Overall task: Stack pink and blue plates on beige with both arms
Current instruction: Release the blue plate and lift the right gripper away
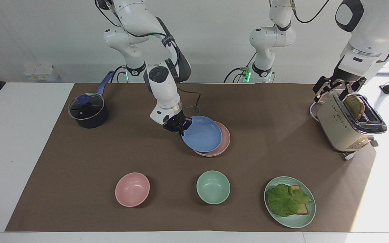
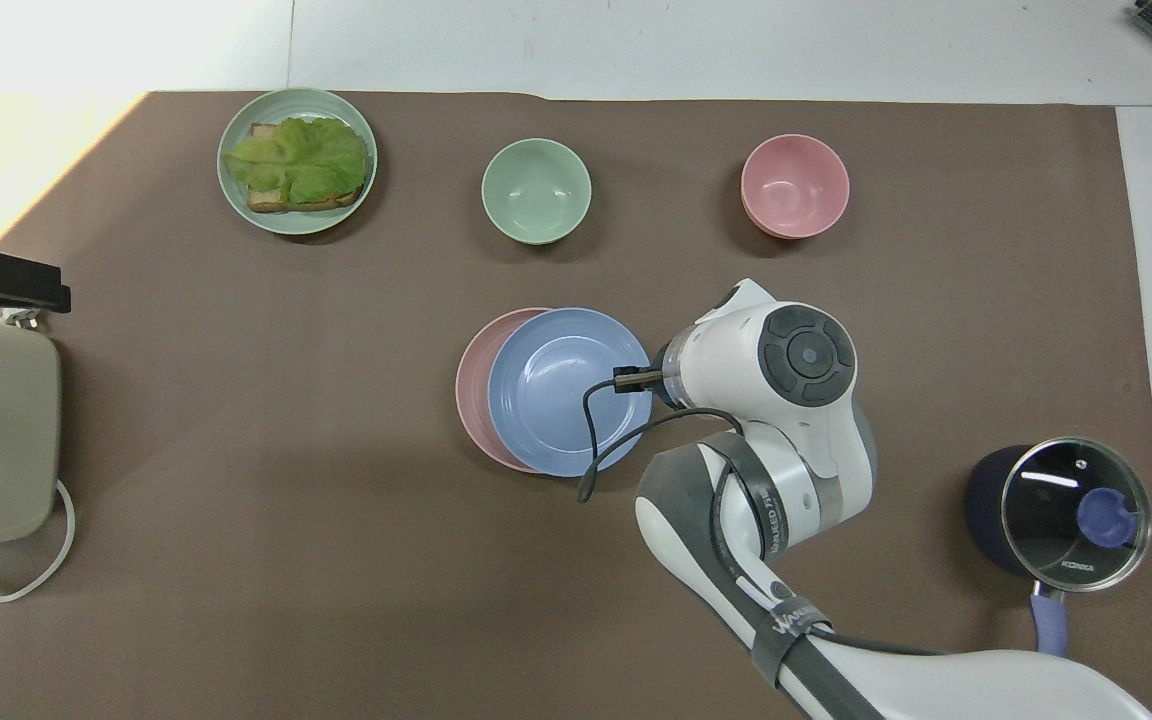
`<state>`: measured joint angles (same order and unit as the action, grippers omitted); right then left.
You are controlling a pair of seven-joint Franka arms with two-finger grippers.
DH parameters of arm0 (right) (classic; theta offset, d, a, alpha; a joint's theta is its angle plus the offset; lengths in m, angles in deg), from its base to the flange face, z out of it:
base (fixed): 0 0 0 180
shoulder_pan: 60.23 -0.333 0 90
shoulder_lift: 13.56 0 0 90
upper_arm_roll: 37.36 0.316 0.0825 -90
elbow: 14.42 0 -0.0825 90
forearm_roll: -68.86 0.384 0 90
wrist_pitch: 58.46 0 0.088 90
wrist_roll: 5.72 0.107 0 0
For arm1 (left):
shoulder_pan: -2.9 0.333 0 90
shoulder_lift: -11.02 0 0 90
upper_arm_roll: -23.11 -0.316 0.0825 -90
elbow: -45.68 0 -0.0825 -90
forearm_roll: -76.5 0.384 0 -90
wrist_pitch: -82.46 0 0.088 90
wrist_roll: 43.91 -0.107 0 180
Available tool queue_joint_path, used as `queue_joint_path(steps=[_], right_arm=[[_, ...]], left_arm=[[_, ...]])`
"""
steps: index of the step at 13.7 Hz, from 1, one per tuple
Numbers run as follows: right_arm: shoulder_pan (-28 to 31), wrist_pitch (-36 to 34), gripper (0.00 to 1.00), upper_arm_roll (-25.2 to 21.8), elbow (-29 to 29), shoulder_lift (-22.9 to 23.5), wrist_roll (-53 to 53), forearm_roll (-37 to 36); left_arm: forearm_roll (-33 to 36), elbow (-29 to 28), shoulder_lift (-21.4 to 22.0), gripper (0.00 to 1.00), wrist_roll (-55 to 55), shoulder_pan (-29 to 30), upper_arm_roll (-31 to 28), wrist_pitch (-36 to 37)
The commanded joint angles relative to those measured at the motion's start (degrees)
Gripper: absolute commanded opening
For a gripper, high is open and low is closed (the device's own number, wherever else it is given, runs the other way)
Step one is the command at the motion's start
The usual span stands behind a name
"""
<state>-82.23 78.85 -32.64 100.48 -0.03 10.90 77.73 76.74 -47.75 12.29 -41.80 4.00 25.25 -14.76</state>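
The right gripper [image 1: 181,129] pinches the rim of the blue plate [image 1: 202,134], holding it tilted over most of the pink plate [image 1: 226,140] at mid-table, while the left gripper [image 1: 337,88] waits spread above the toaster [image 1: 341,126].

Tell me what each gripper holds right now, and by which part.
The right gripper holds the blue plate by its rim, on the edge toward the right arm's end, above the pink plate. The left gripper, over the toaster, holds nothing.

Glossy white arms [image 1: 160,84], black cables, apparently dark end effectors
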Motion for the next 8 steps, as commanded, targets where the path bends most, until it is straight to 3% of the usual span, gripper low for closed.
queue_joint_path(steps=[1, 8], right_arm=[[-1.11, 0.77, 0.0, 0.11, -2.57, 1.32, 2.1, -0.43], [-1.81, 3.58, 0.0, 0.11, -4.25, 3.43, 4.38, -0.26]], left_arm=[[0.73, -0.09, 0.48, 1.0, -0.09, 0.31, 0.14, 0.72], [0.73, -0.09, 0.48, 1.0, -0.09, 0.31, 0.14, 0.72]])
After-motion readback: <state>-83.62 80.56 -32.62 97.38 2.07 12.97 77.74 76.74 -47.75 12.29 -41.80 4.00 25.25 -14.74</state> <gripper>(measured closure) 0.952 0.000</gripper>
